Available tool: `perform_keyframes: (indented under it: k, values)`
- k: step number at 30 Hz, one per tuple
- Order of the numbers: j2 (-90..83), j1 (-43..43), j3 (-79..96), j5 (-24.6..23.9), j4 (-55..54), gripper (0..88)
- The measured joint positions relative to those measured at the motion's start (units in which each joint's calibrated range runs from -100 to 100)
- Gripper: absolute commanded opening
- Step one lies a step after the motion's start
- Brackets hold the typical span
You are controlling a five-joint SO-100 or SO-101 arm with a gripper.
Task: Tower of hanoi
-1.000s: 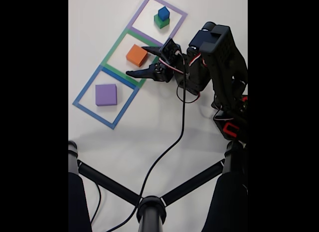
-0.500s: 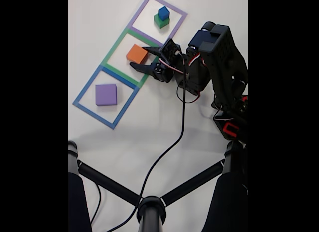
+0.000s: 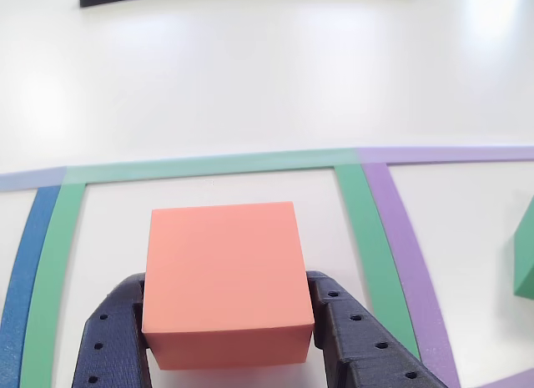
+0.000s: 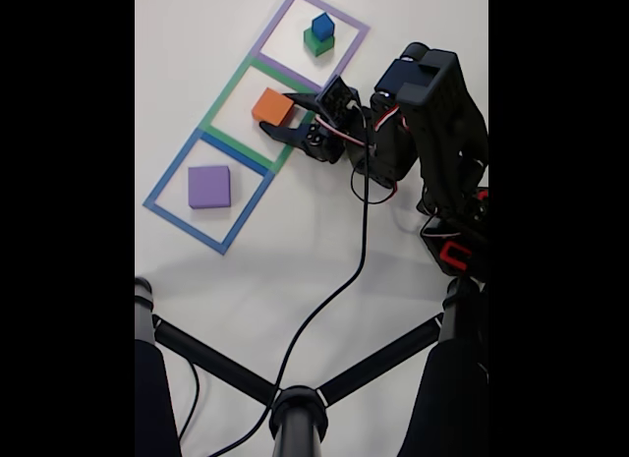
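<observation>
The gripper (image 3: 227, 342) pinches the orange cube (image 3: 224, 279) by 2 opposite flat sides; it looks light, rigid and smooth.

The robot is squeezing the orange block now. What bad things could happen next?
The gripper holds the orange block only near its front edge, so the block might tip or slip out when lifted. The blue block sits on the green block in the purple square right next door; swinging that way too low could knock the little stack over. The black cable trails behind the arm across the table and might snag.
</observation>
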Motion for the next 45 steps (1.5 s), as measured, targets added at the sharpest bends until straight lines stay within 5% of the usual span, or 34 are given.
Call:
perform_keyframes:
  k: [10,22,28,34,45]
  values:
    - [-32.2,0.0,2.8,0.0,31.5,11.3]
    - [-65.3,2.0,-23.2,0.0,103.1,11.0]
    - [-70.4,2.0,-39.3,0.0,129.0,10.4]
    - [-71.8,-2.7,-54.0,0.0,146.4,10.1]
    - [-75.9,-13.2,-64.6,-1.6,156.6,10.1]
